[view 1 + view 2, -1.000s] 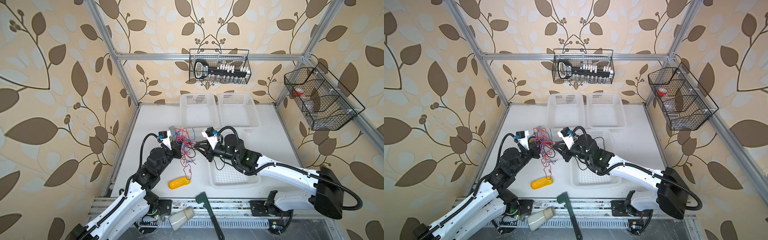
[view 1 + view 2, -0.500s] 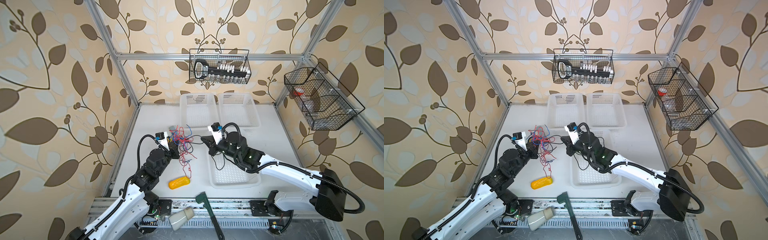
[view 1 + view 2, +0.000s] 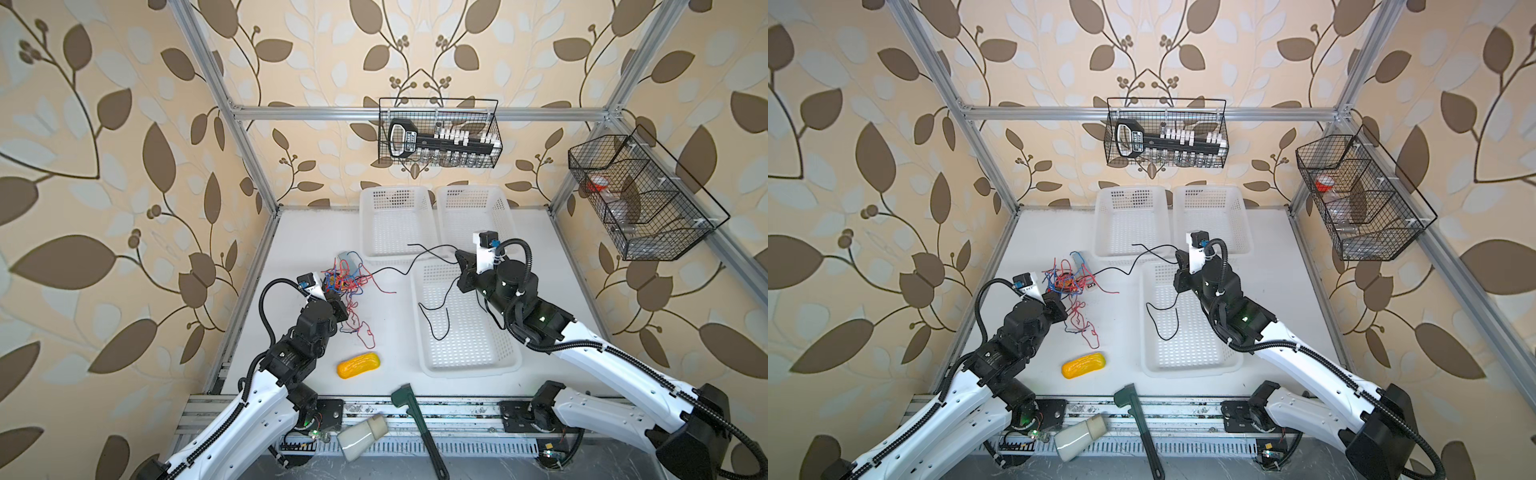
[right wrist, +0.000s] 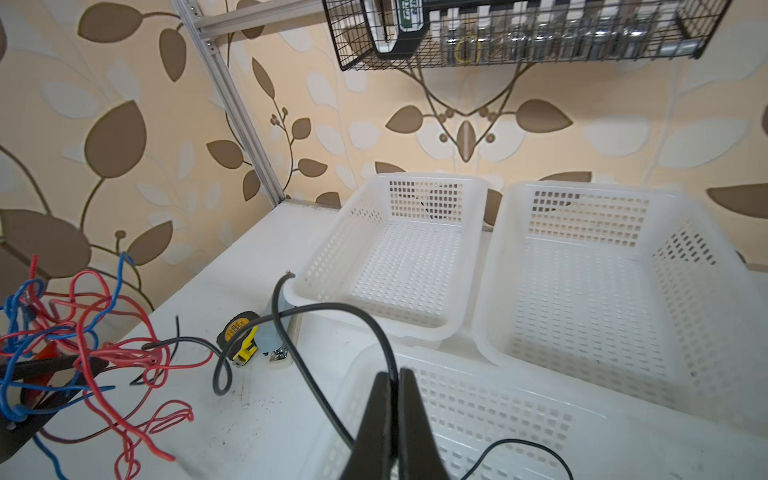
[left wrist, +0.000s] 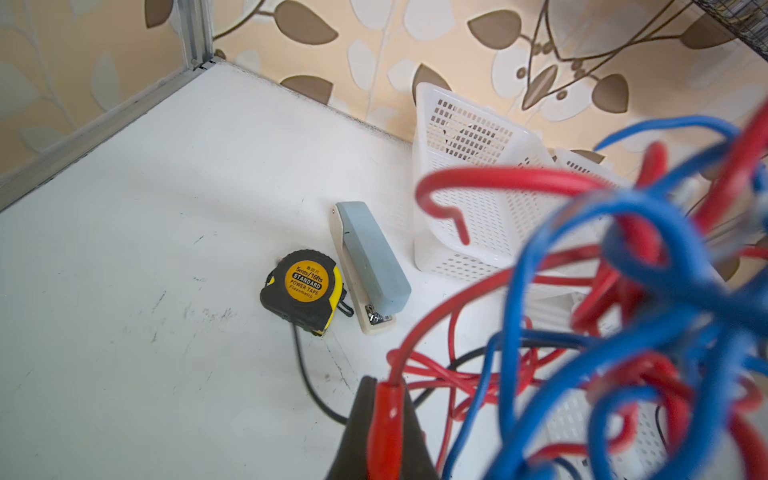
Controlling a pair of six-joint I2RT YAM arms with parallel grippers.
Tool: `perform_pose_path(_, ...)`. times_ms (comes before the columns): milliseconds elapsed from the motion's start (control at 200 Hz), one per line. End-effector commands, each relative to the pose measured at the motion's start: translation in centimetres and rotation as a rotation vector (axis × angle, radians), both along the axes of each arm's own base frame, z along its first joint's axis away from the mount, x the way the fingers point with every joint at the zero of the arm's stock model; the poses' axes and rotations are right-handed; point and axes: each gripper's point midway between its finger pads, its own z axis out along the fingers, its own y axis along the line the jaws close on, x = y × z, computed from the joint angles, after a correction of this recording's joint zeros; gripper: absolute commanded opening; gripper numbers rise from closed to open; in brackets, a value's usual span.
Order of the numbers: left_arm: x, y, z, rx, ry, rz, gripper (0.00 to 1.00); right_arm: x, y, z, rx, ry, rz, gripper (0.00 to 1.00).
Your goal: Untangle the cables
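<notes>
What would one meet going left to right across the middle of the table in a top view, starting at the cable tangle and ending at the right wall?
red and blue cable tangle → black cable stretched out of it → right hand, shut on that cable → wire basket on the right wall. The white baskets overlap the hand, so they are left out.

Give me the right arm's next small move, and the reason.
Probably draw the right tool a little farther from the tangle. It is shut on the black cable, whose far stretch leads into that tangle, which the left tool holds; its loose end sticks out by the far left basket.
</notes>
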Motion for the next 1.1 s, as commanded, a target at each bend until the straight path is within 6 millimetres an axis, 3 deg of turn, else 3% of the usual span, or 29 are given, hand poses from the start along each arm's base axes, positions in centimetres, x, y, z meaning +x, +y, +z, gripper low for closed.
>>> perform_pose_path(0, 0.2, 1.2, 1.6, -0.018, -0.048, 0.076, 0.00, -0.2, -2.2, 0.2, -0.029, -0.012, -0.065, 0.00)
perform_pose_path(200, 0.2, 1.5, 1.3, -0.002, -0.040, 0.094, 0.00, -0.7, -6.5, 2.5, 0.012, -0.048, -0.182, 0.00)
perform_pose_path(445, 0.4, 1.4, 0.9, 0.003, -0.031, 0.091, 0.00, -2.2, -10.3, 5.5, 0.051, -0.094, -0.289, 0.00)
perform_pose_path(615, 0.5, 1.1, 0.7, -0.001, -0.028, 0.079, 0.00, -2.8, -9.5, 6.3, 0.077, -0.103, -0.230, 0.00)
perform_pose_path(875, 0.5, 0.7, 0.8, -0.012, -0.034, 0.056, 0.00, -2.9, -9.4, 5.8, 0.073, -0.096, -0.221, 0.00)
perform_pose_path(965, 0.6, 0.6, 0.9, -0.013, -0.038, 0.051, 0.00, -3.0, -10.5, 5.5, 0.066, -0.095, -0.274, 0.00)
perform_pose_path(1095, 0.6, 0.5, 0.9, -0.015, -0.038, 0.049, 0.00, -3.6, -12.9, 7.2, 0.048, -0.127, -0.387, 0.00)
